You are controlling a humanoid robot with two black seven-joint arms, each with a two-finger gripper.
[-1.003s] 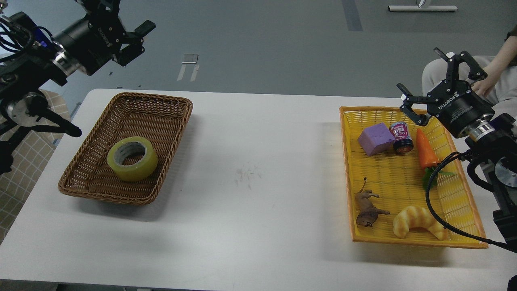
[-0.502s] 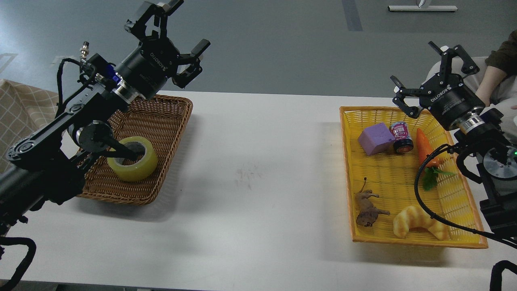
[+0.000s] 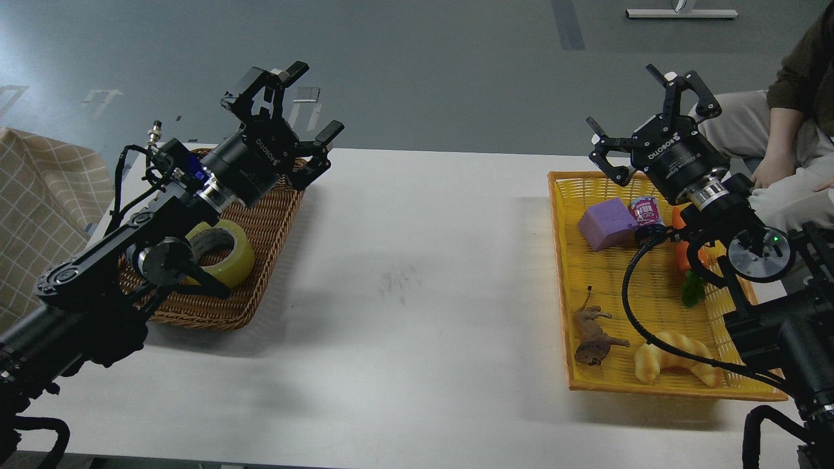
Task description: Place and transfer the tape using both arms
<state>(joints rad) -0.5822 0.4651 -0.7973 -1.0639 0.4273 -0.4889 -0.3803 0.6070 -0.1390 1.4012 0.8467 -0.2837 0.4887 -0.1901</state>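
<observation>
The tape (image 3: 229,253), a yellowish translucent roll with a grey-white core, lies flat in the brown wicker basket (image 3: 260,221) at the left; my left arm partly covers it. My left gripper (image 3: 305,103) is open and empty, raised above the basket's far right corner, well beyond the tape. My right gripper (image 3: 642,104) is open and empty, raised above the far edge of the yellow basket (image 3: 560,273) at the right.
The yellow basket holds a purple block (image 3: 606,224), a small can (image 3: 645,212), a toy carrot (image 3: 683,255), a toy lion (image 3: 591,335) and a croissant (image 3: 674,359). A seated person (image 3: 791,130) is at the far right. White table (image 3: 417,273) lies between the baskets.
My left arm has swung in from the far left and come lower over the wicker basket, now partly covering the tape. My right gripper has moved left. Both stay open.
</observation>
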